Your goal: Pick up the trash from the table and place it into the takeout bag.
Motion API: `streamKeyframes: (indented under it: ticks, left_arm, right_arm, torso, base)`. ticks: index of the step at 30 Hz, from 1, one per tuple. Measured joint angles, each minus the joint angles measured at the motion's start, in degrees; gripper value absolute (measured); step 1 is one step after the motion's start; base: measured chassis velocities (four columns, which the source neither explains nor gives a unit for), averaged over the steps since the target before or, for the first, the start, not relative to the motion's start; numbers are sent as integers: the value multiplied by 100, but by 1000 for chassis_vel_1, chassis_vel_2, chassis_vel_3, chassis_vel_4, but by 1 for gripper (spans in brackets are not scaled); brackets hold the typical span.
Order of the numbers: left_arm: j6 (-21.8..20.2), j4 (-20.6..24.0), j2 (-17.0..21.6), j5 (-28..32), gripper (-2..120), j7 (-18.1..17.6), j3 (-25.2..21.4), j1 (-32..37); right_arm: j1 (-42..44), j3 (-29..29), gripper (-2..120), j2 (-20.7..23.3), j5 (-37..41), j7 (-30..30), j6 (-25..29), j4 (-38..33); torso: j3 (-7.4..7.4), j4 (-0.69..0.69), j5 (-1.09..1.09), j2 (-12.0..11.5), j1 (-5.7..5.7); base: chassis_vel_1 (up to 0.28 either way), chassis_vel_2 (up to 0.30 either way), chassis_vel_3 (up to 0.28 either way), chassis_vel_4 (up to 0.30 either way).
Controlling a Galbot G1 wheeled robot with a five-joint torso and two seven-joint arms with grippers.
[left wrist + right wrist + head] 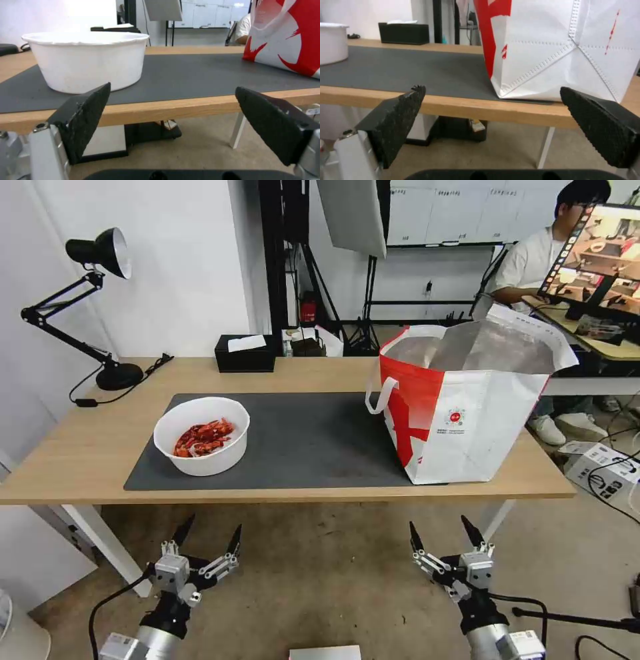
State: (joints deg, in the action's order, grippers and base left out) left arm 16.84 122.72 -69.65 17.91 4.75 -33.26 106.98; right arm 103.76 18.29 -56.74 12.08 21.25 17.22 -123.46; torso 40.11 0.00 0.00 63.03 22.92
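Observation:
A white round bowl (201, 435) of red crayfish shells, the trash, stands on the left part of the dark grey mat (313, 440) on the light-wood table (80, 447). The takeout bag (467, 407), white with a red side panel and foil lining, stands open on the table's right part. My left gripper (210, 530) is held level and open, short of the table's front edge and slightly above table-top height, in front of the bowl (88, 63). My right gripper (445, 530) is open too, short of the edge and slightly above table-top height, in front of the bag (563, 47). Nothing lies between either pair of fingers.
A black tissue box (245, 353) sits at the table's far edge and a black desk lamp (100, 307) at the far left. A person sits at a desk with a monitor (600, 253) behind the bag. White boxes and cables (603, 467) lie on the floor at right.

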Motion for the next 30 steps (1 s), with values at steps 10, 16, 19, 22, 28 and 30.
streamKeyframes:
  ticks: [10,16,19,22,28,30]
  left_arm:
    - [-21,141,5,90,100,-4,-81,2]
    - [-475,544,360,552,100,-98,-510,-217]
    - [-686,611,547,790,100,-205,-643,-339]
    - [-878,630,770,1019,100,-324,-751,-478]
    - [-1392,594,1426,1655,100,-617,-867,-972]
    - [-1842,481,1889,2250,100,-657,-915,-1394]
  right_arm:
    - [-5,-4,100,5,-11,0,22,5]
    - [-7,-4,100,7,-11,-5,25,7]
    - [-7,-4,100,8,-11,-6,26,7]
    - [-7,-3,100,9,-10,-7,27,7]
    - [-8,-2,100,10,-9,-11,29,7]
    - [-8,-2,100,10,-8,-11,30,7]
  torso:
    - [0,0,0,-1,0]
    - [0,0,0,-1,0]
    - [0,0,0,-1,0]
    - [0,0,-1,-1,0]
    - [0,1,-1,-1,0]
    - [0,0,-2,-1,0]
  base:
    - [0,0,0,0]
    - [0,0,0,0]
    - [0,0,0,0]
    - [0,0,0,0]
    - [0,0,0,0]
    - [0,0,0,0]
